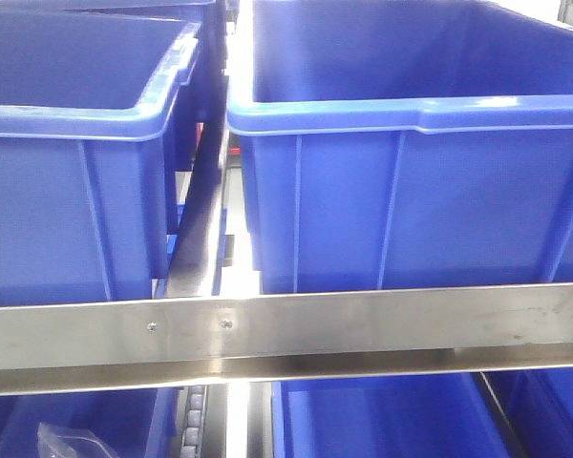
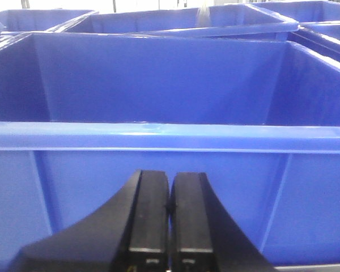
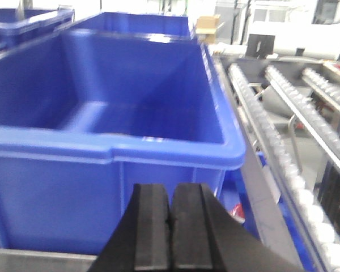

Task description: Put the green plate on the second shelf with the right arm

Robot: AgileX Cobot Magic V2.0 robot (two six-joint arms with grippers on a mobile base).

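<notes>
Facing blue bins, both grippers (image 2: 169, 212) (image 3: 171, 218) seemingly closed, empty.

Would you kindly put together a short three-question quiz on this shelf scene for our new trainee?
1. True or false: the green plate shows in one of the three views.
2. How do the jaws of the right gripper stand: (A) wide open, (B) shut with nothing between, (C) shut on a plate?
3. Fill in: right of the blue bin in the right wrist view run rows of white conveyor ____.

Key:
1. False; blue bins and the steel shelf rail show.
2. B; the left gripper stands the same.
3. rollers
</notes>
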